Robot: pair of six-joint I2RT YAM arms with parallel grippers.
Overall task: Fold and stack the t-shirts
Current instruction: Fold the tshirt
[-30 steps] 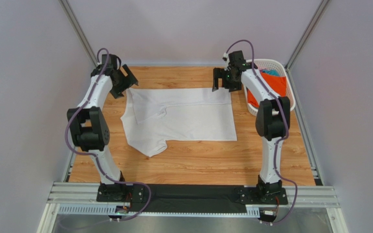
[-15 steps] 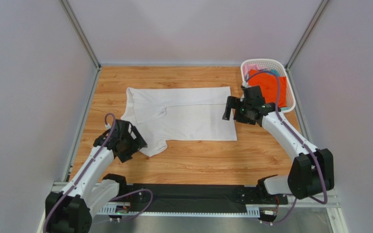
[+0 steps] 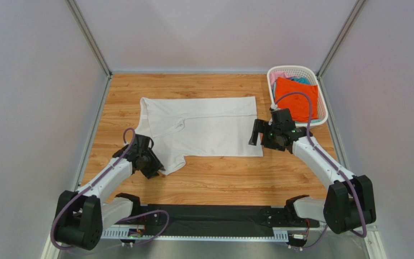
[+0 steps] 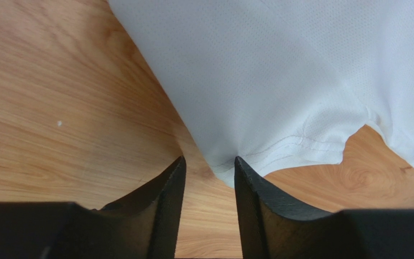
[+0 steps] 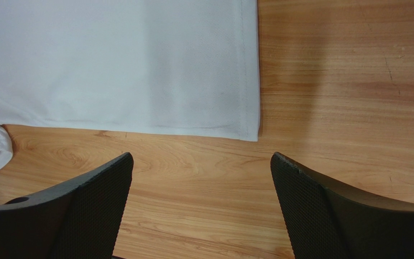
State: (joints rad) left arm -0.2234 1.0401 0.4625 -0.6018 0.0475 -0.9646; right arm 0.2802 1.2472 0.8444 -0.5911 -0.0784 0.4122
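Note:
A plain white t-shirt [image 3: 204, 127] lies spread flat on the wooden table, collar to the left. My left gripper [image 3: 158, 168] sits low at the tip of its near sleeve. In the left wrist view the sleeve's hem corner [image 4: 231, 170] reaches between the tips of my left gripper [image 4: 209, 158], whose jaws are narrowed with a gap still showing. My right gripper [image 3: 255, 133] hovers at the shirt's near right corner, open wide. In the right wrist view that hem corner [image 5: 249, 132] lies just ahead of my right gripper [image 5: 201, 155], untouched. An orange t-shirt [image 3: 298, 97] fills the basket.
The white lattice basket [image 3: 295, 68] stands at the table's back right corner, with pink cloth [image 3: 277, 75] and teal cloth [image 3: 301, 80] showing behind the orange shirt. Grey walls and metal rails close in the table on three sides.
Both arms came down from the shirt's far edge to its near side. The left gripper reached the sleeve tip and its jaws narrowed. The right gripper settled at the near right corner, still wide.

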